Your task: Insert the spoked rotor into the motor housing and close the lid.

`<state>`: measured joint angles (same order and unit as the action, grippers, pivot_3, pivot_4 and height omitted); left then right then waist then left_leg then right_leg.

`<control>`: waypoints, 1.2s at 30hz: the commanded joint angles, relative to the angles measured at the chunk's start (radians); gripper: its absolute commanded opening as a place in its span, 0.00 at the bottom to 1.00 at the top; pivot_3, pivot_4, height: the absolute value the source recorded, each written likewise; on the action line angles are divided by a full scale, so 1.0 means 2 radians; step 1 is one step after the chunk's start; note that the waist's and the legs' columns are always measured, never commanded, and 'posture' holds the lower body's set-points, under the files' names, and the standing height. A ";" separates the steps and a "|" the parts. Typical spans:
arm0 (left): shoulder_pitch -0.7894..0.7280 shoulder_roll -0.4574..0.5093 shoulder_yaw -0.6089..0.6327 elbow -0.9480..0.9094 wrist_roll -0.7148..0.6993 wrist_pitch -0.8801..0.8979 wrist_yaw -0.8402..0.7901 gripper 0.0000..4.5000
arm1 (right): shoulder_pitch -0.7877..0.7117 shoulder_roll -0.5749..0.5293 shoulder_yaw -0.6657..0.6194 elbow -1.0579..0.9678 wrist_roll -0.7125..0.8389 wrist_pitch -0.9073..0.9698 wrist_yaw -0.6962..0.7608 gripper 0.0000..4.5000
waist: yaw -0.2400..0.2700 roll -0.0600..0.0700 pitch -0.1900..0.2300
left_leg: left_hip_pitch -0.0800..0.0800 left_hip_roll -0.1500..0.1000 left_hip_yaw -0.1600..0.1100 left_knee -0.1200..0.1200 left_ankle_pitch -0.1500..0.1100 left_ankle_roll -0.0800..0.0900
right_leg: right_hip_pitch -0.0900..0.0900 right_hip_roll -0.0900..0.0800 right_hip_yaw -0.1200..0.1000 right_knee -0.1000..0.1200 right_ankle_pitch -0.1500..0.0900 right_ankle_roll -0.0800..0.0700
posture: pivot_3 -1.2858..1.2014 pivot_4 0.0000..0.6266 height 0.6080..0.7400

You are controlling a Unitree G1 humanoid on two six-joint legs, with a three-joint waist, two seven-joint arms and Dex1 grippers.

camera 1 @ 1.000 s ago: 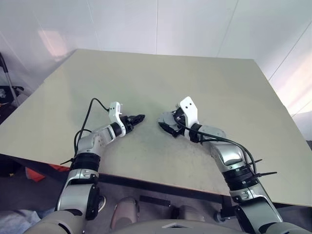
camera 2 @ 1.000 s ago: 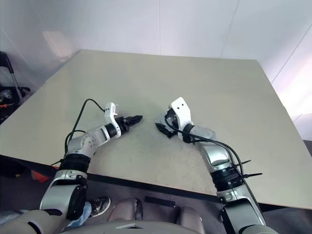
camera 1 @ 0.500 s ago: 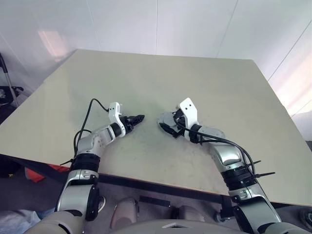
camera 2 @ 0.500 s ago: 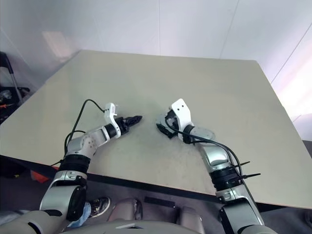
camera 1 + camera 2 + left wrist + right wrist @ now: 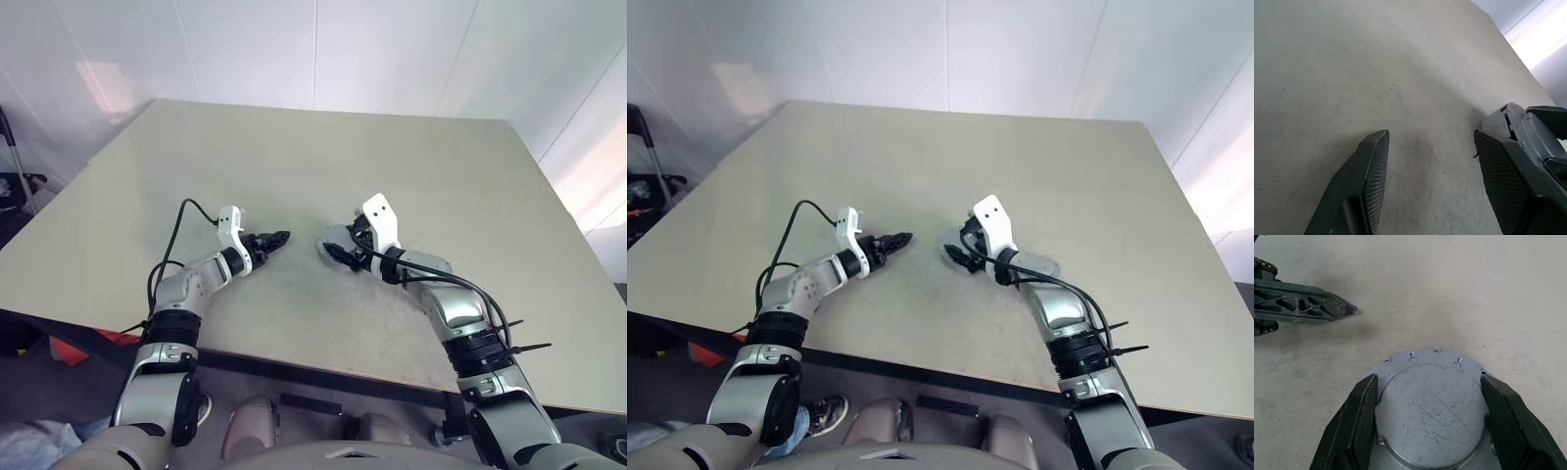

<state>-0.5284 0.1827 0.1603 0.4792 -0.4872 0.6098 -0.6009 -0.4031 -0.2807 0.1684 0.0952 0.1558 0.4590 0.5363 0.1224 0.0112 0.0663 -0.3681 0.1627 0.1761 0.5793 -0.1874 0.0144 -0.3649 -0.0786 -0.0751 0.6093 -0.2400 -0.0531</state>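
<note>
The lid (image 5: 1431,404), a scratched light-grey disc with small holes round its rim, lies on the table near the middle. My right gripper (image 5: 1429,379) is shut on it, one finger pressed against each side of its raised round part. In the left eye view the lid (image 5: 330,238) peeks out under the right gripper (image 5: 335,255). My left gripper (image 5: 278,237) hovers just left of it, open and holding nothing, its tips (image 5: 1430,133) pointing toward the right gripper. The spoked rotor and the motor housing are hidden.
The beige table (image 5: 441,176) stretches wide behind and to both sides of the grippers. Its front edge (image 5: 323,367) runs close below my forearms. A black cable (image 5: 181,220) loops over the left arm.
The right gripper's fingers have drawn in against the lid. Both hands stayed where they were, and the left gripper is unchanged.
</note>
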 commanded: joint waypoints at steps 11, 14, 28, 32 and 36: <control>0.003 0.003 0.007 -0.008 0.000 -0.004 0.000 0.65 | -0.019 0.006 -0.006 0.016 -0.028 -0.035 -0.022 0.71 | -0.001 0.000 0.000 | 0.000 0.000 0.000 0.000 0.000 0.000 | 0.000 0.000 0.000 0.000 0.000 0.000 | 0.52 0.00 1.00; 0.002 0.004 0.007 -0.007 0.000 -0.004 0.000 0.65 | -0.022 0.008 -0.006 0.022 -0.030 -0.040 -0.023 0.71 | -0.001 0.000 0.000 | 0.000 0.000 0.000 0.000 0.000 0.000 | 0.000 0.000 0.000 0.000 0.000 0.000 | 0.52 0.00 1.00; -0.003 0.006 0.006 -0.003 0.002 -0.005 -0.002 0.65 | -0.003 -0.020 0.022 0.053 -0.064 -0.047 -0.009 0.71 | -0.001 0.000 0.000 | 0.001 0.000 0.000 0.000 0.000 0.000 | 0.001 0.000 0.000 0.000 0.000 0.000 | 0.52 0.00 1.00; -0.002 0.006 0.007 -0.005 0.001 -0.004 -0.001 0.65 | -0.003 -0.030 0.021 0.059 -0.065 -0.043 -0.006 0.71 | 0.001 -0.001 -0.001 | 0.001 0.000 0.000 0.000 0.000 0.000 | 0.001 0.000 0.000 0.000 0.000 0.000 | 0.52 0.00 1.00; -0.001 0.007 0.006 -0.007 0.001 -0.003 -0.001 0.65 | -0.002 -0.031 0.023 0.056 -0.054 -0.029 0.010 0.71 | 0.002 -0.001 -0.001 | 0.001 0.000 0.000 0.000 0.000 0.001 | 0.002 0.000 0.000 0.000 0.000 0.000 | 0.52 0.00 1.00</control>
<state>-0.5263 0.1887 0.1633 0.4847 -0.4845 0.6095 -0.6015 -0.4240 -0.3143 0.2092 0.1676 0.0719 0.3547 0.5448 0.1261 0.0085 0.0645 -0.3655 0.1626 0.1761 0.5796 -0.1875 0.0155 -0.3614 -0.0787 -0.0751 0.6092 -0.2393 -0.0541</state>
